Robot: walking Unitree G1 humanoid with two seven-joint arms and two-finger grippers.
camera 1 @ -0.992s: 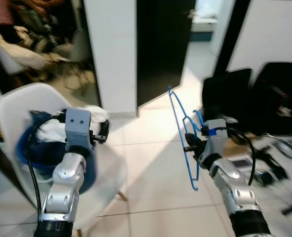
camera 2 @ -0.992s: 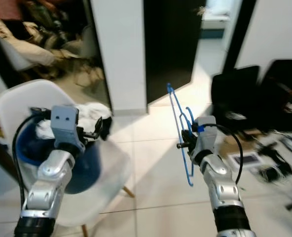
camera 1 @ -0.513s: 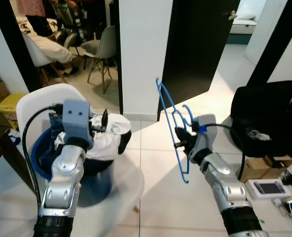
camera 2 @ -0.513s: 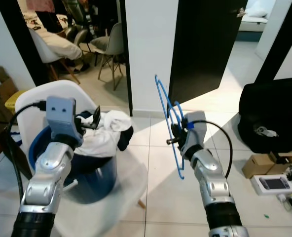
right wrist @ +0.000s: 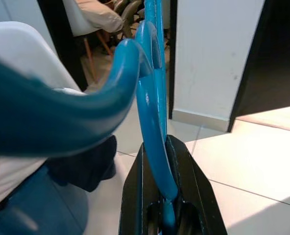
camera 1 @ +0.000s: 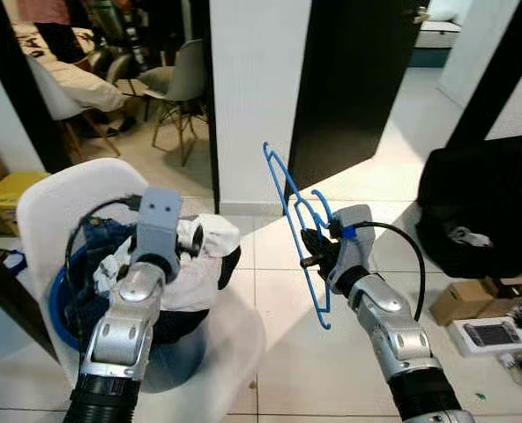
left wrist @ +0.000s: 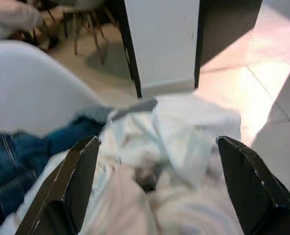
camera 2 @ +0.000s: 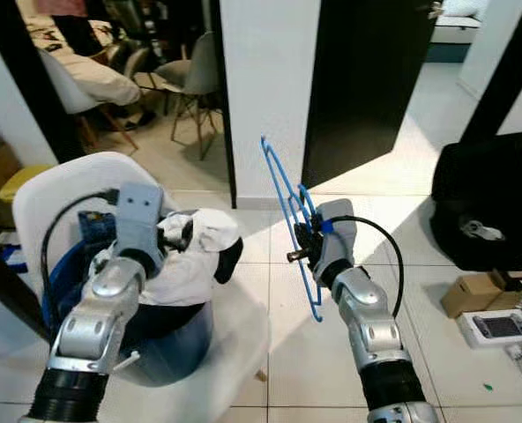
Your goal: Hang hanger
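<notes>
Hanger (camera 1: 294, 231), thin blue plastic, stands edge-on in the right gripper (camera 1: 316, 249), whose two black fingers are pressed together on one of its bars, as the right wrist view shows (right wrist: 157, 147). It looks light and fairly stiff, though such a slim frame may flex or twist in a pinch, and smooth plastic can slip; holding it near the middle bars, as now, seems sound, leaving the hook free. Just beside the hanger, to the robot's left, is a white chair (camera 1: 63, 198) carrying a blue tub (camera 2: 168, 339) heaped with clothes (camera 2: 195, 251). The left gripper (camera 1: 193, 244) hovers over that heap, fingers (left wrist: 76, 181) spread wide. Behind the hanger rise a white wall (camera 1: 257, 88) and a dark door (camera 1: 358, 79).
</notes>
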